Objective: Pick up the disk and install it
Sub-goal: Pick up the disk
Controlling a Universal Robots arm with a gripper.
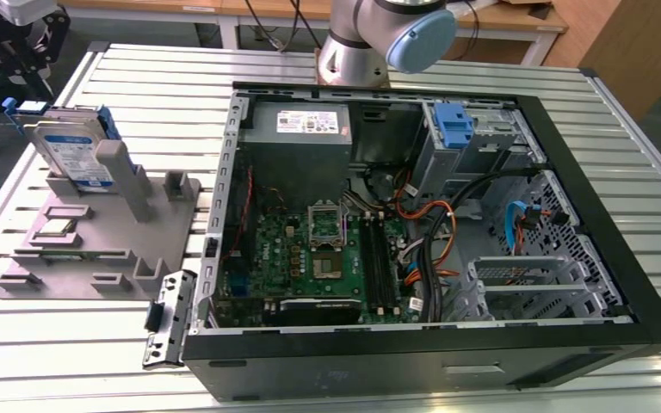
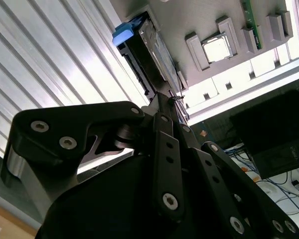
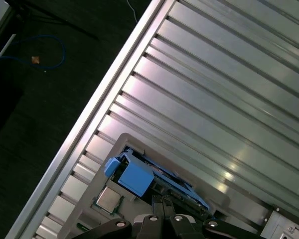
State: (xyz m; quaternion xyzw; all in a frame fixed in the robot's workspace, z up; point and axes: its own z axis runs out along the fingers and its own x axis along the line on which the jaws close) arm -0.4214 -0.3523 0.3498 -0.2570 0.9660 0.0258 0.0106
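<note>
at the upper left of the exterior view my black gripper (image 1: 39, 82) hangs just above the disk (image 1: 69, 151), a flat silver-metal hard drive with a blue-and-white label and blue plastic rails. the disk stands on edge in the grey plastic fixture tray (image 1: 101, 258), with a grey post (image 1: 124, 176) right against its face. in both wrist views the jaws are pressed together with nothing between them, and i cannot tell whether the tips touch the drive's top edge. a small square processor chip (image 1: 55, 228) lies lower on the tray. moving right, the open black computer case (image 1: 365, 370) sits on the slatted aluminium table (image 1: 135, 77). inside are a grey power-supply box (image 1: 307, 125), a green motherboard (image 1: 307, 258), then black and orange cables (image 1: 446, 215) crossing below a lone blue plastic latch (image 1: 454, 125).
</note>
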